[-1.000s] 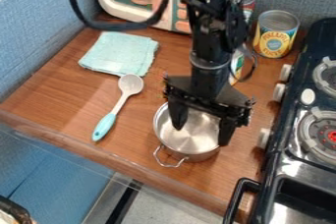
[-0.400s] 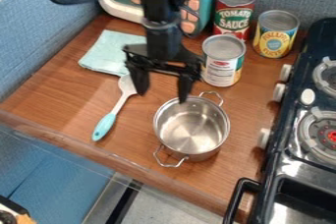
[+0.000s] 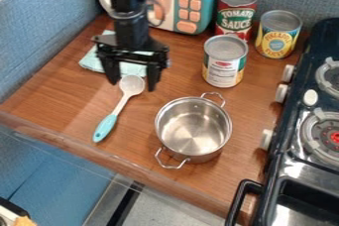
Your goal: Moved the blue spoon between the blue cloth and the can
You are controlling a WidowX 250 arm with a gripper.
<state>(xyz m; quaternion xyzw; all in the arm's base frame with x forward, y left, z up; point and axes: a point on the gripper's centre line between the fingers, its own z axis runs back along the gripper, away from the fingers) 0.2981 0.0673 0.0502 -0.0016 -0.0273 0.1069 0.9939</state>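
1. Your gripper (image 3: 133, 82) hangs down over the near edge of the blue cloth (image 3: 90, 62), with its jaws spread apart and nothing pinched between them.
2. You have the blue spoon (image 3: 106, 126) lying on the wooden counter (image 3: 59, 98); its pale bowl points at the cloth and its light blue handle slants toward the counter's front edge.
3. In the view, the spoon's bowl appears between your two fingertips; you cannot tell how high above it they are.
4. To the right of the spoon you see the metal pot (image 3: 193, 130), upright, with one wire handle toward the front and one toward the back.
5. Behind the pot stands the white-labelled can (image 3: 224, 66), with the red-labelled can (image 3: 236, 14) and the yellow-labelled can (image 3: 279, 35) farther back.
6. The toy microwave (image 3: 192, 3) is at the back, and the toy stove (image 3: 289, 143) is at your view's right side.
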